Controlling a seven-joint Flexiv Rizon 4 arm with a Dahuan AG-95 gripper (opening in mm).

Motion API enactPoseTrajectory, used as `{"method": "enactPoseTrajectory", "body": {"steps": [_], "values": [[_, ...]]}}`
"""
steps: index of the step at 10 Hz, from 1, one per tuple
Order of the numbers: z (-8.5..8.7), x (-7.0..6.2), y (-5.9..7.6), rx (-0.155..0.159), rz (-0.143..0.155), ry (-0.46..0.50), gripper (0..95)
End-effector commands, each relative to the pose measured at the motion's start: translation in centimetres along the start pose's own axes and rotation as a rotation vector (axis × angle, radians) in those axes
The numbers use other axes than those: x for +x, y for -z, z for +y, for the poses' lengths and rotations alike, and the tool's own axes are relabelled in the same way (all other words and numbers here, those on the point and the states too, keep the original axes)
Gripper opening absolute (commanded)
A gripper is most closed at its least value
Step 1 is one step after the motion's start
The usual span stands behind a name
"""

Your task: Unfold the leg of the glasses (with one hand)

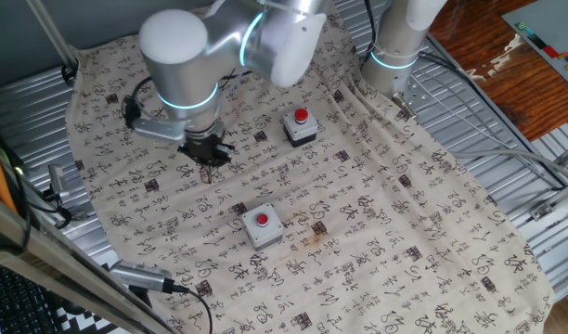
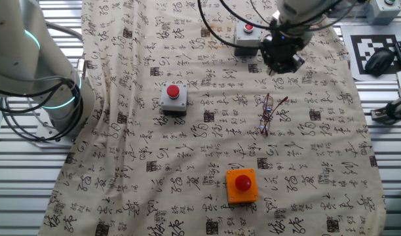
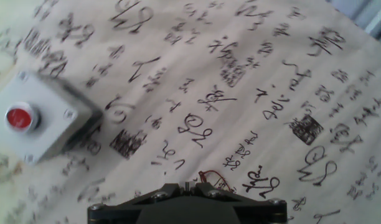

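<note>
Black two-finger gripper (image 2: 283, 60), jaws closed, hovering upper right of frame. Below it, thin reddish-brown wire-frame glasses (image 2: 267, 114) lying on printed beige cloth (image 2: 148, 144). Best approached slowly, catching one folded leg only.

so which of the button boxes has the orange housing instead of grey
The orange button box at the near edge of the cloth in the other fixed view, below the glasses. The other three boxes are grey.

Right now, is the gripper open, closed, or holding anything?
Gripper: closed; holding nothing. The glasses lie on the cloth, apart from it.
</note>
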State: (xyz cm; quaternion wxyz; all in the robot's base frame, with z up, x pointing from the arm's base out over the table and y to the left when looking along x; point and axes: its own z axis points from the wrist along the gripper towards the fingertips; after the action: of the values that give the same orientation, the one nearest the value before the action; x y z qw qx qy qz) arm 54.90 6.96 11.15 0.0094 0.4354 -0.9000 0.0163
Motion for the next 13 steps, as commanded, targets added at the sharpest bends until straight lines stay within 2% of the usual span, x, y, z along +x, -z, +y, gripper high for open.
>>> {"method": "enactPoseTrajectory", "body": {"steps": [1, 3, 7, 10, 11, 13], "values": [[0.35, 0.50, 0.34, 0.015, 0.005, 0.196, 0.0], [0.35, 0.50, 0.34, 0.043, 0.035, 0.150, 0.0], [0.35, 0.50, 0.34, 0.027, 0.021, 0.248, 0.0], [0.35, 0.50, 0.34, 0.028, 0.023, 0.216, 0.0], [0.41, 0.43, 0.30, 0.039, 0.039, 0.201, 0.0], [0.55, 0.45, -0.16, 0.042, 0.045, 0.206, 0.0]]}}
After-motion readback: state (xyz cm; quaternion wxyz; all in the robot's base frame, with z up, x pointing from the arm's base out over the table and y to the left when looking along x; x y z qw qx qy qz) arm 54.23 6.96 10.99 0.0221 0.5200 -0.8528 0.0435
